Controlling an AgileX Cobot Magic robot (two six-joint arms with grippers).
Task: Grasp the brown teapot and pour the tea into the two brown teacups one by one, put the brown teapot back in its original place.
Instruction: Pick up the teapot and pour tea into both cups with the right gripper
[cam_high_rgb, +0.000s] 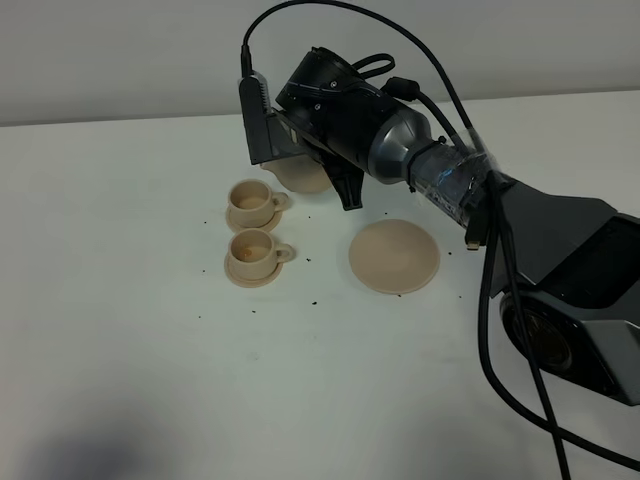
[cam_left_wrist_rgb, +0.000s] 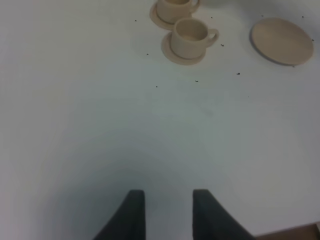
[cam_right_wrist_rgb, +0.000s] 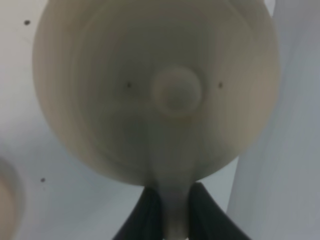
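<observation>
One arm is at work: the right gripper (cam_right_wrist_rgb: 174, 215) is clamped on the loop handle of the brown teapot (cam_right_wrist_rgb: 155, 90), which hangs above the white table (cam_high_rgb: 120, 350), off its wide saucer (cam_high_rgb: 394, 257). In the high view the teapot shows only as a tan sliver under the wrist, at about 2 o'clock of the far teacup (cam_high_rgb: 252, 197). The near teacup (cam_high_rgb: 250, 250) stands at 6 o'clock of the far one, and the wide saucer lies at 3 o'clock of the near teacup. The pouring step seems to be in hand; whether either cup holds tea I cannot tell. Next, the spout must come over a cup's rim and tip slowly. The teapot looks squat, round and matte beige, with a knobbed lid (cam_right_wrist_rgb: 176, 92). The left gripper (cam_left_wrist_rgb: 165, 215) hangs part-open and empty, well apart from the cups.
</observation>
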